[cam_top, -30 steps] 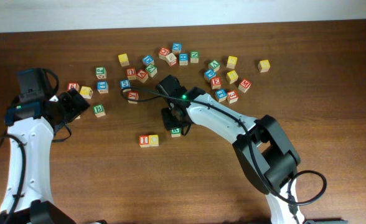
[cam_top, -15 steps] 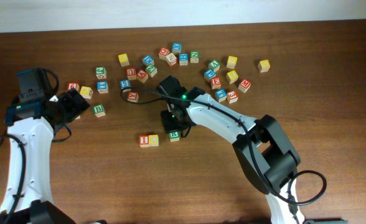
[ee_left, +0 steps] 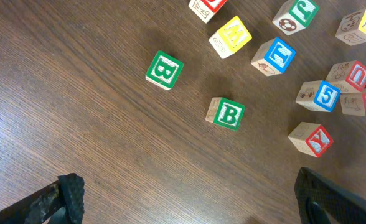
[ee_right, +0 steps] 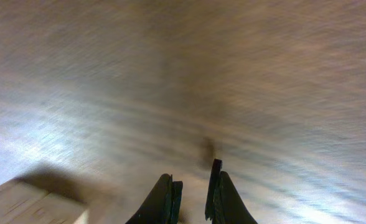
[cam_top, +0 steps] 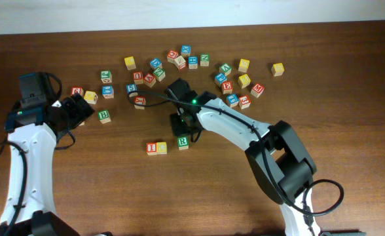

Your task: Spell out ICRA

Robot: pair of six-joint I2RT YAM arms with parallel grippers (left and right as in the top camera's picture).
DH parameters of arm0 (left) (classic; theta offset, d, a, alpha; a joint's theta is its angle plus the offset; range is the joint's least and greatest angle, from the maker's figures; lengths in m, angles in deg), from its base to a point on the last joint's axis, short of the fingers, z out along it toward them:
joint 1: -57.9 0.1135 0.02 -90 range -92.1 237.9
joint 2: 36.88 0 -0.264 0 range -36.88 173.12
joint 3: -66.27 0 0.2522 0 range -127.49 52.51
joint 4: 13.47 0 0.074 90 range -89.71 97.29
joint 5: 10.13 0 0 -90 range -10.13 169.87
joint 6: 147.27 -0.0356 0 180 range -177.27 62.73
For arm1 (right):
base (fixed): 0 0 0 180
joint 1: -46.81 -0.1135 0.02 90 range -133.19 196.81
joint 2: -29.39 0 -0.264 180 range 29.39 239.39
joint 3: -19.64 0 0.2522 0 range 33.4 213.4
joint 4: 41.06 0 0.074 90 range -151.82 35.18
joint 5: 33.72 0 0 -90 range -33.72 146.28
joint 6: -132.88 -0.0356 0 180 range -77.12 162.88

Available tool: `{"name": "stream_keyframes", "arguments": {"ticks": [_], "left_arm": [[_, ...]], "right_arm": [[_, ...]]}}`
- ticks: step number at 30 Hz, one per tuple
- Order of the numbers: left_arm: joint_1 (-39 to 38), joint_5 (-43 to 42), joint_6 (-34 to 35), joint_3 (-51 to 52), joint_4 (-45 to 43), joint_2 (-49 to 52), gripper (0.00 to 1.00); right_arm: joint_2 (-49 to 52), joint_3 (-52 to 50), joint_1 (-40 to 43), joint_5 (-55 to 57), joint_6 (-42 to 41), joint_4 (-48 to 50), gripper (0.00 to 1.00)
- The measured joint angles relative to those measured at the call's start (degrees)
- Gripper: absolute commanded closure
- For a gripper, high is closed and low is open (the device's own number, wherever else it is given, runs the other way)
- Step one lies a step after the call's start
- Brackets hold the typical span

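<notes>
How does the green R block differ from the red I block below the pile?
Colour: the green R block has green print, the red I block red. Neighbours: the I block touches a yellow block; the R block stands alone, a gap to the right of that pair in the overhead view. Both are small wooden cubes lying letter-up on the table.

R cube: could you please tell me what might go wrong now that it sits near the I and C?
1. The R cube stands apart from the C cube and a little out of line, so the word may read uneven.
2. The right gripper hangs close beside it; pulling away could nudge it.
</notes>
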State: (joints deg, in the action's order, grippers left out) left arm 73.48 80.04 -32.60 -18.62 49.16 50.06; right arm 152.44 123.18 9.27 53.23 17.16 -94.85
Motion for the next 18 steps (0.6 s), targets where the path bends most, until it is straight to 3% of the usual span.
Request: {"name": "stream_keyframes", "arguments": {"ticks": [5, 8, 10, 11, 15, 17, 18], "left_arm": [[0.0, 0.0, 0.0, 0.0, 0.0, 0.0, 0.01], [0.0, 0.0, 0.0, 0.0, 0.0, 0.0, 0.01], [0.0, 0.0, 0.0, 0.0, 0.0, 0.0, 0.01], [0.0, 0.0, 0.0, 0.0, 0.0, 0.0, 0.01], [0.0, 0.0, 0.0, 0.0, 0.0, 0.0, 0.01], [0.0, 0.0, 0.0, 0.0, 0.0, 0.0, 0.01], [0.0, 0.0, 0.0, 0.0, 0.0, 0.0, 0.01]], "right_arm": [[0.0, 0.0, 2.0, 5.6, 0.0, -1.2, 0.89], [0.0, 0.0, 3.2, 6.7, -0.1, -2.6, 0.80], [0.0, 0.0, 4.0, 7.1, -0.1, -3.5, 0.62], [0.0, 0.0, 4.2, 7.2, 0.0, -3.9, 0.46], [0.0, 0.0, 4.5, 7.9, 0.2, -4.3, 0.24], [0.0, 0.0, 4.5, 8.4, 0.4, -4.4, 0.20], [0.0, 0.0, 4.5, 8.8, 0.3, -4.4, 0.10]]}}
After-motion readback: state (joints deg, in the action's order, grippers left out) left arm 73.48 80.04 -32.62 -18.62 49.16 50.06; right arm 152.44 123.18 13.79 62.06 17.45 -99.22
